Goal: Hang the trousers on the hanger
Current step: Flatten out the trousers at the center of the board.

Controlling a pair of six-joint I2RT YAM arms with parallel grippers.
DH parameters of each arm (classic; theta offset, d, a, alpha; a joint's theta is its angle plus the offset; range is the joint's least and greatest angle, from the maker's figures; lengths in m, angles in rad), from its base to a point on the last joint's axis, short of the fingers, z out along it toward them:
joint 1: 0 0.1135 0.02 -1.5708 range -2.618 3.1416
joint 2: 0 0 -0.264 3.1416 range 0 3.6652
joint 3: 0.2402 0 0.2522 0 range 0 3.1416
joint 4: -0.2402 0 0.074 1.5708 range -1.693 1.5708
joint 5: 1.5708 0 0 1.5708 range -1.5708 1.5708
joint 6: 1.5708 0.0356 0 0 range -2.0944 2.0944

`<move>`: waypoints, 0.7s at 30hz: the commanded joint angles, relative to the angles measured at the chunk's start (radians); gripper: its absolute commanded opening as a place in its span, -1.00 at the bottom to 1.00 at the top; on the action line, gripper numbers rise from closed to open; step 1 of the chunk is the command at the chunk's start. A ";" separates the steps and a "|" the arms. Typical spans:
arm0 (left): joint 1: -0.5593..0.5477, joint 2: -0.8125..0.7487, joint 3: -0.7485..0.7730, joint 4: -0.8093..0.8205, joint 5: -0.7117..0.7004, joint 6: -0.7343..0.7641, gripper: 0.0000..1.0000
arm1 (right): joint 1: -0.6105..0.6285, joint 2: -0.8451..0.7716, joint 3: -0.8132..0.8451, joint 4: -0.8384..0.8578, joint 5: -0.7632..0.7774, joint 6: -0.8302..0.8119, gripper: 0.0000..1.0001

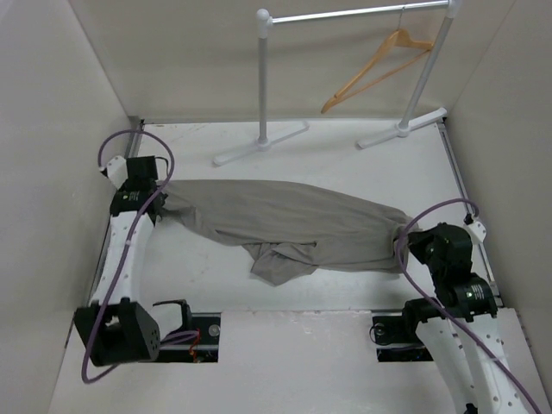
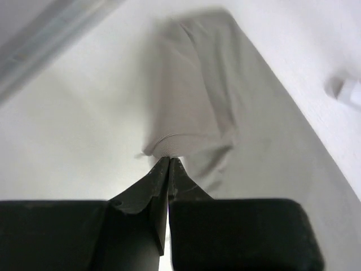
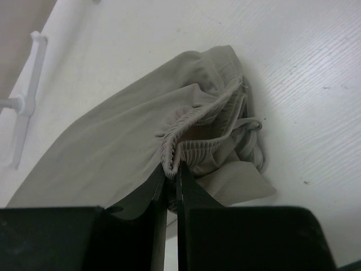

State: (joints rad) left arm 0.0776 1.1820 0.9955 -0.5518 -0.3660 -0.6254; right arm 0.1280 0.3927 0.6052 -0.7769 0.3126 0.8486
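Tabletop point(image 1: 345, 155) with trousers point(image 1: 285, 226) pinched endwise by left end effector point(image 2: 169, 162), right end effector point(image 3: 172, 168); hanger point(image 1: 362, 72) probably on rail point(image 1: 262, 78).

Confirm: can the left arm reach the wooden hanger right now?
Probably not. The left gripper is shut on one end of the trousers, whose other end the right gripper pinches, and the wooden hanger hangs at the far right end of the clothes rail.

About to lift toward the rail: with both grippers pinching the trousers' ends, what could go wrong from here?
1. The left gripper pinches only the very edge of the trousers; it may slip on lifting.
2. The loose fold mid-garment could drag or catch on the rail's foot.
3. The hanger hangs tilted from a thin hook and may swing away.
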 commanded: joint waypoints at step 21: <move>0.241 0.155 0.018 0.044 -0.078 0.153 0.32 | 0.137 0.038 0.081 0.000 0.067 -0.005 -0.93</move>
State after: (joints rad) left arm 0.3565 1.1553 0.9550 -0.6670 -0.6060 -0.4824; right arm 0.2493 0.4103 0.6594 -0.8734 0.4068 0.8864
